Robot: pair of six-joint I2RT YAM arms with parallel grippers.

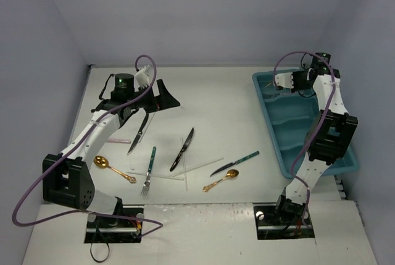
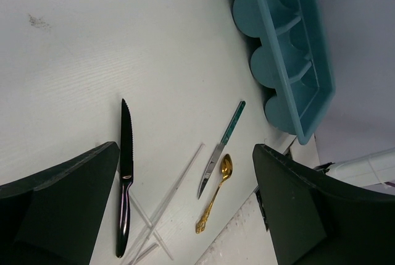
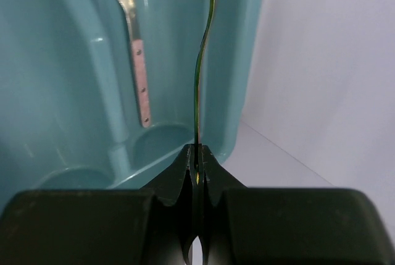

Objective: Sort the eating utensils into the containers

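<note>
Over the tray (image 1: 290, 138) at 2 o'clock, right gripper (image 3: 196, 154) clamped on a gold utensil (image 3: 199, 73); left gripper (image 1: 162, 97) at 10 o'clock, jaws apart.

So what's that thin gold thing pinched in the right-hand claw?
A slim gold metal utensil, shiny, seen edge-on so its type cannot be told. It curves gently and runs out of view. The right gripper is shut on one end, holding it over the teal plastic tray, near a pink-handled fork lying inside.
</note>
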